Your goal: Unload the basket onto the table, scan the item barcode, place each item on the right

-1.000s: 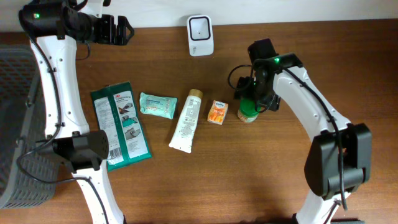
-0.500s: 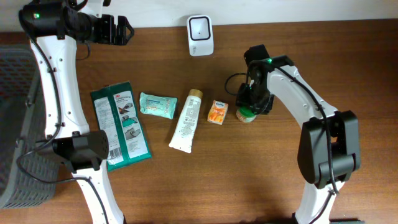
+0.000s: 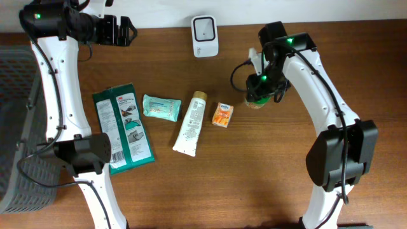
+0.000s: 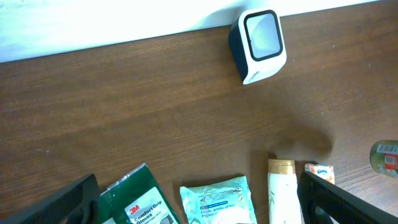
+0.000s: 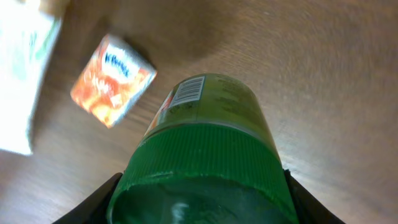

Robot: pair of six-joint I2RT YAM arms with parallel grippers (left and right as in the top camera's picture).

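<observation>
A green 3M pack [image 3: 123,129], a wipes pack [image 3: 161,107], a white tube [image 3: 190,124] and an orange box [image 3: 222,114] are lying side by side on the bench [image 3: 241,172].

1. The scanner [image 3: 205,36] stands at the middle of the table's [image 3: 267,184] far edge, with bare wood on either side of it.
2. A row crosses the middle: green pack [image 3: 122,127], wipes pack [image 3: 161,107], tube [image 3: 190,123] and orange box [image 3: 222,114], with narrow gaps between them.
3. My right hand [image 3: 258,90], clamped on the jar [image 5: 205,112], hangs just right of the orange box. The wood between it and the scanner is open.
4. The near edge and right edge are free.
5. My left hand [image 3: 129,30], fingers spread, occupies the far left corner. A grey basket [image 3: 16,114] flanks the left edge.
</observation>
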